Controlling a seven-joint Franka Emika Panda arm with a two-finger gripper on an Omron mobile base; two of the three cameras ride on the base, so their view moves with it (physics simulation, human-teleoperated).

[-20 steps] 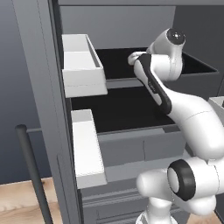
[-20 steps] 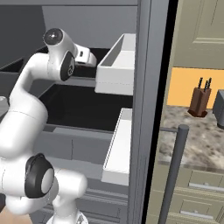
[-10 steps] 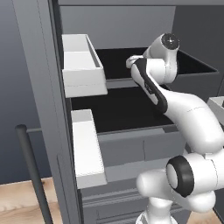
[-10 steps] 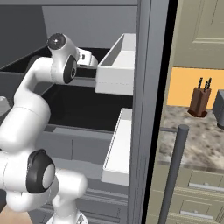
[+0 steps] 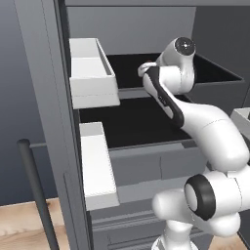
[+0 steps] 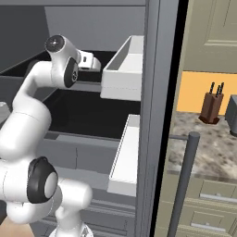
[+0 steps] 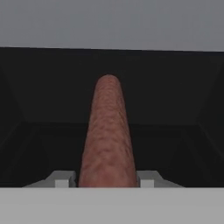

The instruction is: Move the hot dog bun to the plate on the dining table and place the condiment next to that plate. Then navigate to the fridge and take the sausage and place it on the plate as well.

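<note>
Both fingers point(image 7: 61, 178) against sausage point(image 7: 107, 135) — fridge shelf point(image 7: 43, 105)

No readable text, labels, brands, numbers or signs anywhere. Checked fridge door bins point(image 5: 93, 73), shelves, arm and the counter with the knife block point(image 6: 212, 109): no print except tiny, unreadable marks on the arm's black trim.
</note>
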